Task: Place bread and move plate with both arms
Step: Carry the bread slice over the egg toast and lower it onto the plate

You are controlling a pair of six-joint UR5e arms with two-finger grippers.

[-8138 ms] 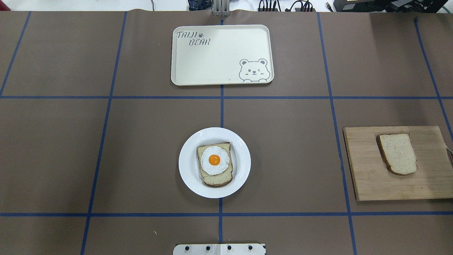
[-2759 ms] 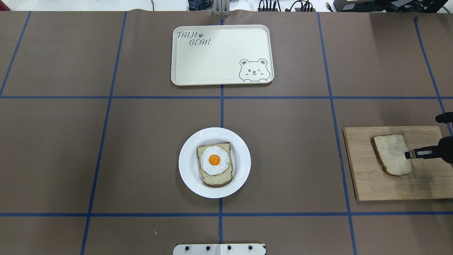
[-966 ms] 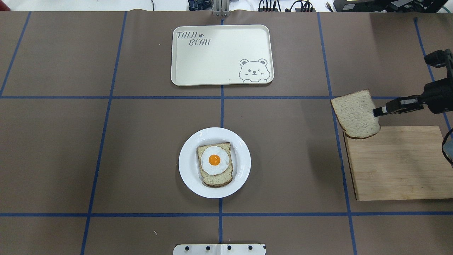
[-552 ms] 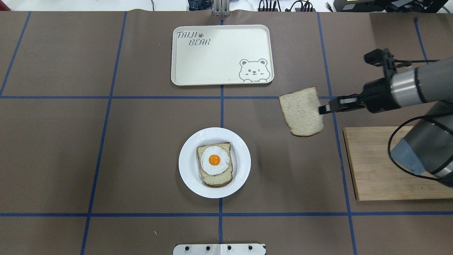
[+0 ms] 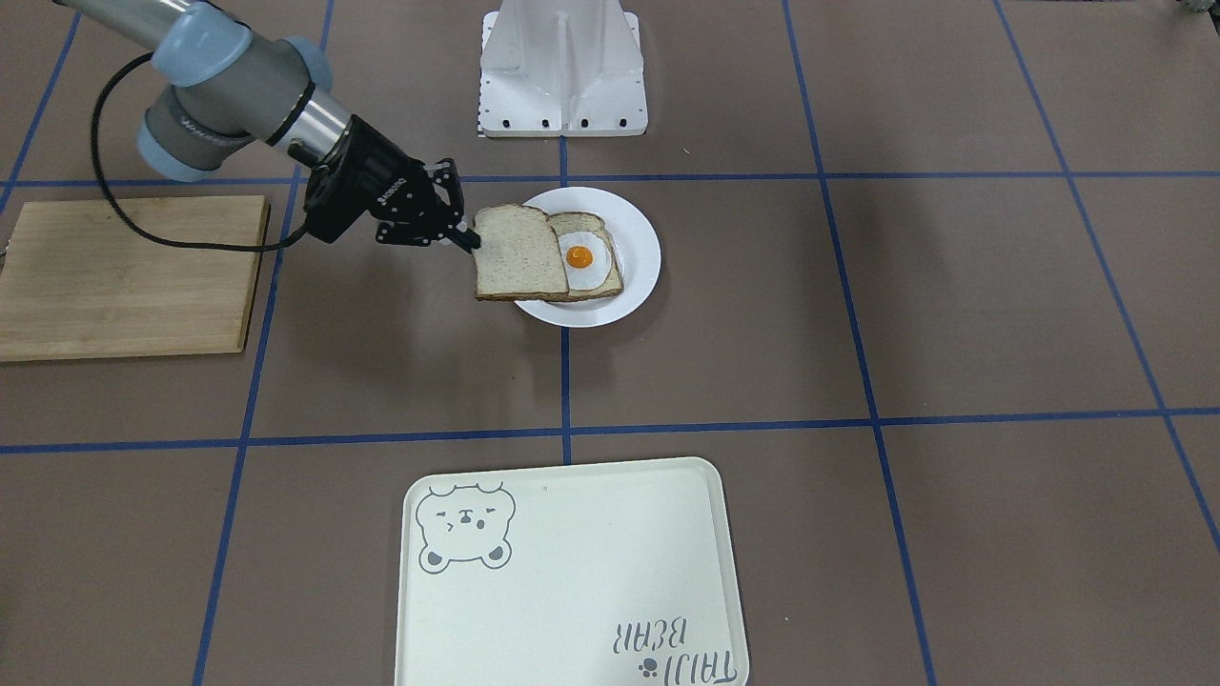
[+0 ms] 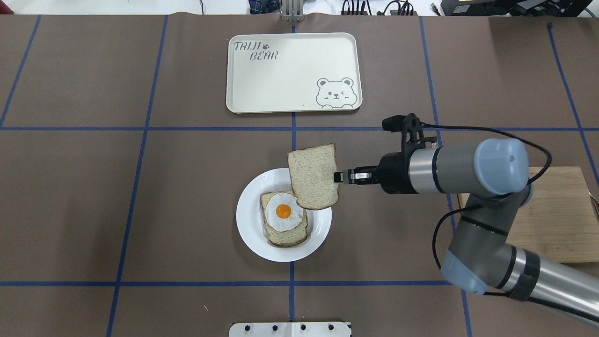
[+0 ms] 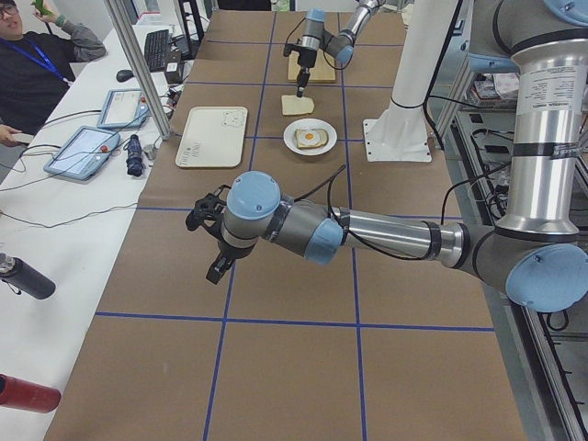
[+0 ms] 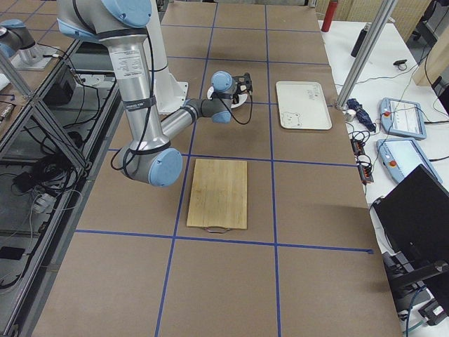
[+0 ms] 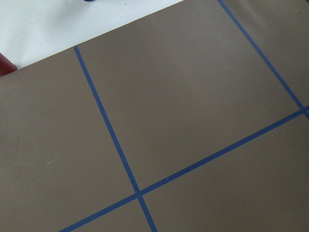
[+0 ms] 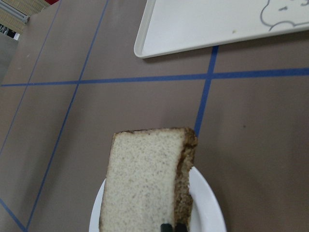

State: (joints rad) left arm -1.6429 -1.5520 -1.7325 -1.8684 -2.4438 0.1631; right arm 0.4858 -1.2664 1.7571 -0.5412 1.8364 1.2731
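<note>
My right gripper (image 6: 338, 176) is shut on the edge of the plain bread slice (image 6: 312, 177) and holds it in the air, flat. The slice hangs over the far right rim of the white plate (image 6: 250, 238). On the plate lies another slice with a fried egg (image 6: 283, 217), partly covered by the held bread in the front-facing view (image 5: 515, 252). The right wrist view shows the bread (image 10: 145, 179) above the plate rim (image 10: 207, 203). My left gripper (image 7: 219, 268) shows only in the exterior left view, far from the plate; I cannot tell whether it is open.
A cream tray with a bear drawing (image 6: 292, 72) lies beyond the plate. A bare wooden cutting board (image 6: 557, 220) lies at the right, partly under my right arm. The robot base plate (image 6: 290, 329) sits at the near edge.
My right gripper closed on the bread on the cutting board, lifted it, and carried it left across the table to above the plate's rim. The plate and egg slice have not moved.
</note>
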